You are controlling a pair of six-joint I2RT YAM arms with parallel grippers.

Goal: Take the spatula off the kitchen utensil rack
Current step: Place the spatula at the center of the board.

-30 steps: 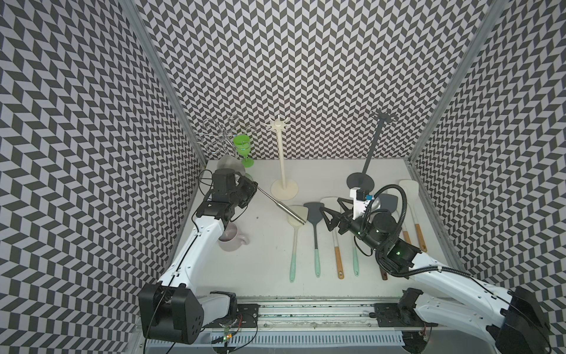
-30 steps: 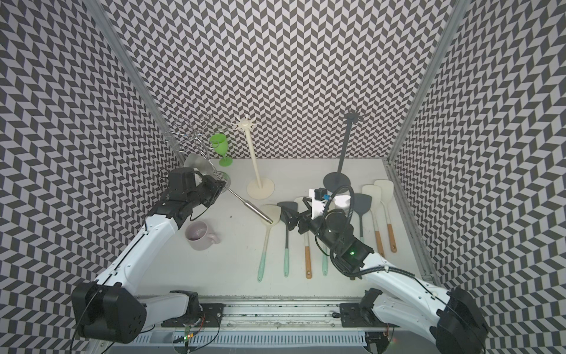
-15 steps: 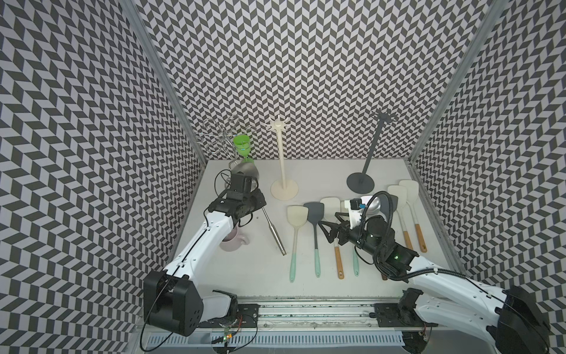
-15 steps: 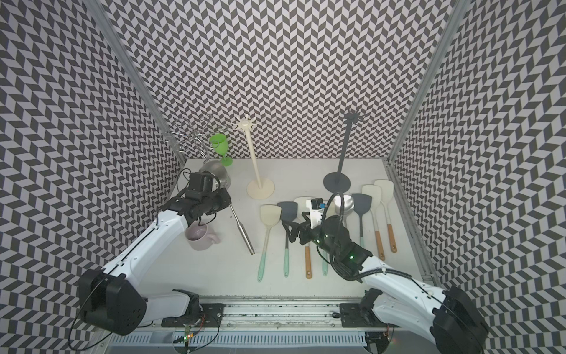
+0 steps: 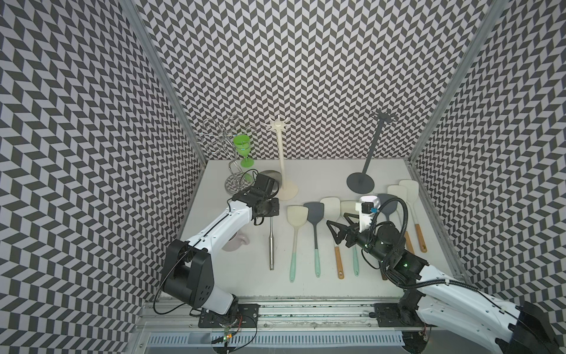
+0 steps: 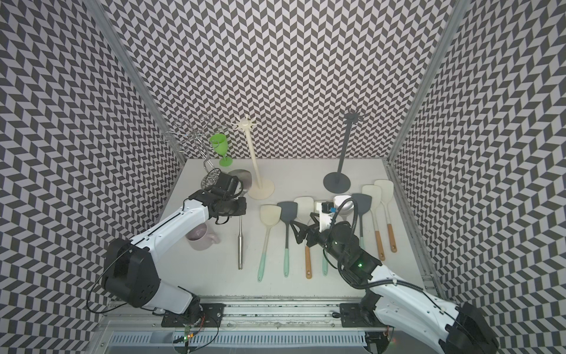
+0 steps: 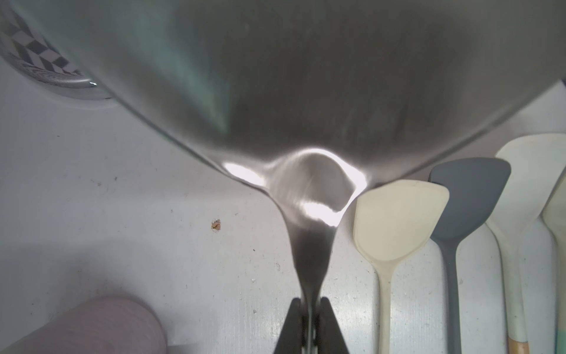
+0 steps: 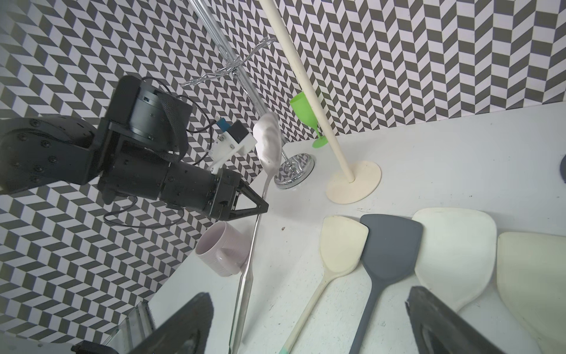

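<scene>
Now the left fingers are shut tight on the thin neck of the steel spatula. It is off the racks. Its wide end is up in the air, close to the foot of the cream rack. Its long handle slopes down toward the front of the desk. I cannot tell if the tip of the handle touches the desk. The left wrist view shows the shiny blade very big, with the dark fingers pinching the neck below it.

A pink mug sits just beside the handle, partly under the left arm.

The right fingers are wide open and hold nothing. They hang over a row of other spatulas that lie flat on the desk, side by side.

At the back stand a grey rack and a wire rack. A green glass is right beside the wire rack.
</scene>
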